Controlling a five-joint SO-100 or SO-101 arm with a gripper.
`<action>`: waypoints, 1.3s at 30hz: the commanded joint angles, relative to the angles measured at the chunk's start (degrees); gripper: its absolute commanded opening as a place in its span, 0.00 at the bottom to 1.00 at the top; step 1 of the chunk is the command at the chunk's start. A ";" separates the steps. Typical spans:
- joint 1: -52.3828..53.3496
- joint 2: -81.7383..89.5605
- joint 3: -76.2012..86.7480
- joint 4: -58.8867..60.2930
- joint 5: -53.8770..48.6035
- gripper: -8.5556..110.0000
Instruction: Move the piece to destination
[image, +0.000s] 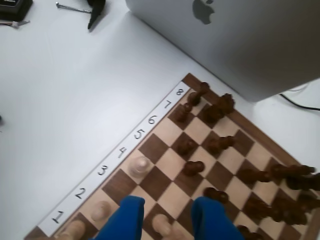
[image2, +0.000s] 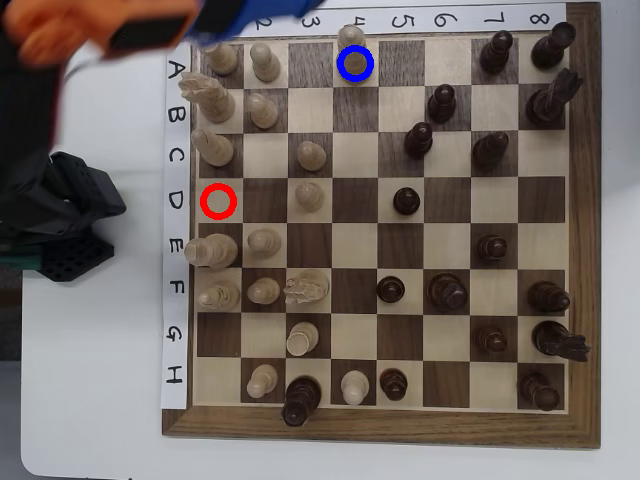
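- Piece (image2: 355, 57) stands on the board (image2: 380, 425) inside the blue ring (image2: 356, 63), on the top row under the numeral 4; in the wrist view we see it (image: 140, 164) beside the strip's 4.
- Tool (image: 167, 220): we see its two blue fingers (image: 122, 220) apart, with nothing between them, above the board's low-numbered end and clear of the piece.
- Red ring (image2: 218, 201) marks an empty square in row D, well apart from the piece.
- Dark pieces crowd the board's far side.

Sixteen pale pieces (image2: 309, 195), sixteen dark pieces (image2: 404, 200)
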 joint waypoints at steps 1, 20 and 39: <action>16.17 24.35 5.36 -1.58 -24.96 0.17; 67.76 48.78 34.54 -24.43 -65.74 0.07; 111.27 62.84 79.89 -59.68 -77.08 0.07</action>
